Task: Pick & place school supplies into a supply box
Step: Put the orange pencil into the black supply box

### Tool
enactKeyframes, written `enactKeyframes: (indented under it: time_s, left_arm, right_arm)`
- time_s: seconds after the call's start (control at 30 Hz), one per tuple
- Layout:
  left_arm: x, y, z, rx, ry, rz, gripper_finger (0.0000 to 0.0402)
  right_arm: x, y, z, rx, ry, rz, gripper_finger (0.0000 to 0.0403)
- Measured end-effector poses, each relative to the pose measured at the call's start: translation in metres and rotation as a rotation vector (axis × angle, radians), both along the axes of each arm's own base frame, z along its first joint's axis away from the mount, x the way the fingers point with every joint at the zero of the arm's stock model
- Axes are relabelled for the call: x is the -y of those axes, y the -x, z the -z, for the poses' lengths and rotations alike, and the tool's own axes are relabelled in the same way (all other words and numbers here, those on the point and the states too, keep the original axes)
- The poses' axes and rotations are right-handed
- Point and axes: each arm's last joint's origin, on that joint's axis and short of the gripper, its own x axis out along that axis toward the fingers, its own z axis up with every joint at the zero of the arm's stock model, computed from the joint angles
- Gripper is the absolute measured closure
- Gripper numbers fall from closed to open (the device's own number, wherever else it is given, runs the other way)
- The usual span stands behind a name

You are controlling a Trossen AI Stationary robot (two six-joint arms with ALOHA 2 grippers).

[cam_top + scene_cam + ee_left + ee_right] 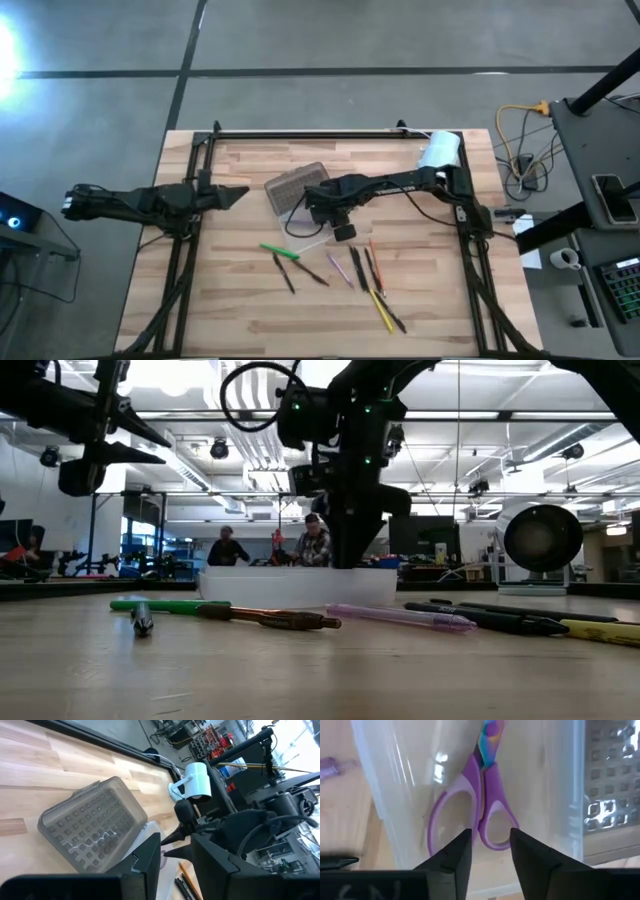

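The supply box lies open near the table's middle, its grey textured half (pixel 294 187) (pixel 92 827) toward the far left and its clear half (pixel 540 785) (pixel 300 586) beside it. The purple-handled scissors (pixel 482 805) lie flat inside the clear half. My right gripper (pixel 490 836) (pixel 335 218) hangs open just above their handle loops, pointing down, touching nothing that I can see. Green (pixel 279 251), purple (pixel 340 268), dark (pixel 358 268), orange (pixel 374 255) and yellow (pixel 380 310) pens lie on the wood nearer me. My left gripper (pixel 240 193) (pixel 175 845) waits open in the air left of the box.
A white mug (pixel 438 150) (pixel 196 781) lies at the table's far right corner. A black frame rail (pixel 300 133) runs along the far edge. Bare wood stretches along the near edge and on the left. People show in the room beyond, in the low view.
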Motion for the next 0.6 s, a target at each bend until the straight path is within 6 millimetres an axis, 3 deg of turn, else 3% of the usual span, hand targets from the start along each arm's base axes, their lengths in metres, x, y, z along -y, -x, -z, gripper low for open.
enactKeyframes:
  time_s: [0.23, 0.43, 0.6]
  left_arm:
    - [0.002, 0.002, 0.007, -0.071, 0.026, 0.066, 0.0309]
    - [0.002, 0.002, 0.012, -0.090, 0.041, 0.065, 0.0309]
    - [0.002, 0.003, 0.015, -0.114, 0.040, 0.065, 0.0309]
  right_arm:
    - [-0.001, 0.014, -0.032, 0.005, -0.025, 0.112, 0.0239]
    - [-0.005, 0.052, -0.056, -0.064, -0.136, 0.536, 0.0222]
    - [-0.022, 0.090, -0.050, -0.127, -0.243, 0.884, 0.0224]
